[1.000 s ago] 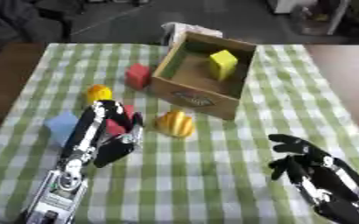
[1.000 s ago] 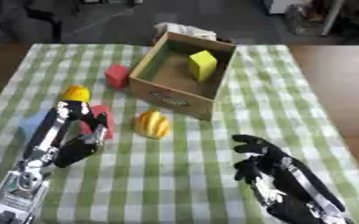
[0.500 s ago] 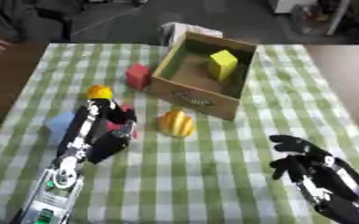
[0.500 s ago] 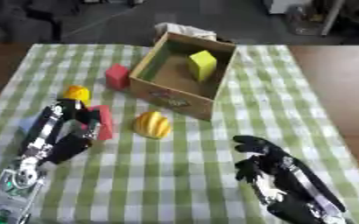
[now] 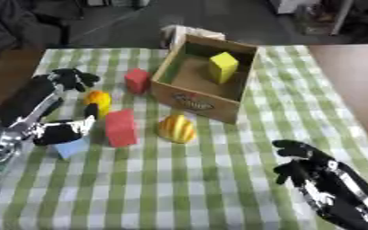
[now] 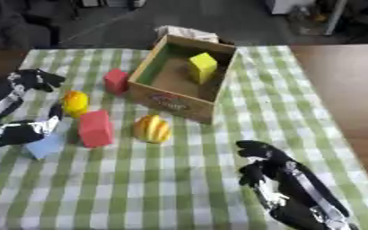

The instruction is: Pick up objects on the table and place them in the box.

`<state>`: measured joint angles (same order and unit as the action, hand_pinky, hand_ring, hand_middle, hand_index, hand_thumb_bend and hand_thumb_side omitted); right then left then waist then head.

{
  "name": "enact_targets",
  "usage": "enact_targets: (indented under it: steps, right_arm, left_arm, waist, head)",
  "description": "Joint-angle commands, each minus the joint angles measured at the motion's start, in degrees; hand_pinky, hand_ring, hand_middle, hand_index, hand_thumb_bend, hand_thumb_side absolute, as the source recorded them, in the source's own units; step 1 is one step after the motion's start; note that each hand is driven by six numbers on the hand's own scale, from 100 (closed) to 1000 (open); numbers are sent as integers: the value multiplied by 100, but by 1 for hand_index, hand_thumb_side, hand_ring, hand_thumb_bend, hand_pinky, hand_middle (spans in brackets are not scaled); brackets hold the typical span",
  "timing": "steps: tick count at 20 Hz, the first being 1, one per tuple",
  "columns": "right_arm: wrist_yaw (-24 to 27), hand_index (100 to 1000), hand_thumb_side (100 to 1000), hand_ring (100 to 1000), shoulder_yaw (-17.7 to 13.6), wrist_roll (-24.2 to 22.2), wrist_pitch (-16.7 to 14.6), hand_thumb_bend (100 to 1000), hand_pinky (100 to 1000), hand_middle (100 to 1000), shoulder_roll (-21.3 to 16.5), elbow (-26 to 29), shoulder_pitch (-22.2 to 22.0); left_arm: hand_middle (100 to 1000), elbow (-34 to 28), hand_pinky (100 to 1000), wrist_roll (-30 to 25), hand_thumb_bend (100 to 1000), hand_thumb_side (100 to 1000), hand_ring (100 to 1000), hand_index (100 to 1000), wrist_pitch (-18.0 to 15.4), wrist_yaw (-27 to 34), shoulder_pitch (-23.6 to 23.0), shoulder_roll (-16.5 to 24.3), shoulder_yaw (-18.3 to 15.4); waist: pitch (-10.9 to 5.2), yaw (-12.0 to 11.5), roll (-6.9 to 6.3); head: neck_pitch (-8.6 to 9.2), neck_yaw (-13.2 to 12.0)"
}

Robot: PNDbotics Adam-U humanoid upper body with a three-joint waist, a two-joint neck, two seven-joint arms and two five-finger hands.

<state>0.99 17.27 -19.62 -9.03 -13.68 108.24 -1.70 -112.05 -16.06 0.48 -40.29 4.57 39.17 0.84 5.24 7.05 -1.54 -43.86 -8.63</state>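
the left hand (image 5: 71, 79) has pulled back toward the upper left of the frame, off the red block (image 5: 120, 127), which now lies bare at centre left beside the light blue block (image 5: 71, 146). the hand's fingers look open, though blur makes that uncertain.

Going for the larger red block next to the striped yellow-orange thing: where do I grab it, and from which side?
Take the larger red block across its two long side faces, coming from above with the left hand. It lies flat, long axis running away from the robot, with bare cloth either side; the striped yellow-orange thing sits apart on its right.
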Motion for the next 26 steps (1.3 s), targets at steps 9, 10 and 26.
enact_targets:
  steps: [9,10,26]
  right_arm:
    - [-65,783,471,524,-46,27,-8,100,724,856,-112,42,9]
    - [-67,783,471,524,-46,26,-7,100,724,856,-111,39,3]
    - [-73,780,467,523,-38,2,3,100,723,846,-125,61,-1]
  left_arm:
    - [736,1180,754,-1257,331,432,719,886,266,-829,268,588,-179]
    - [736,1280,753,-1297,329,442,718,886,303,-862,255,562,-197]
    - [737,2137,743,-1394,311,739,716,887,450,-933,319,185,-181]
  waist:
    - [-30,39,-37]
    - [-30,38,-37]
    - [-28,14,7]
  head:
    - [-26,87]
    - [-26,88]
    - [-26,101]
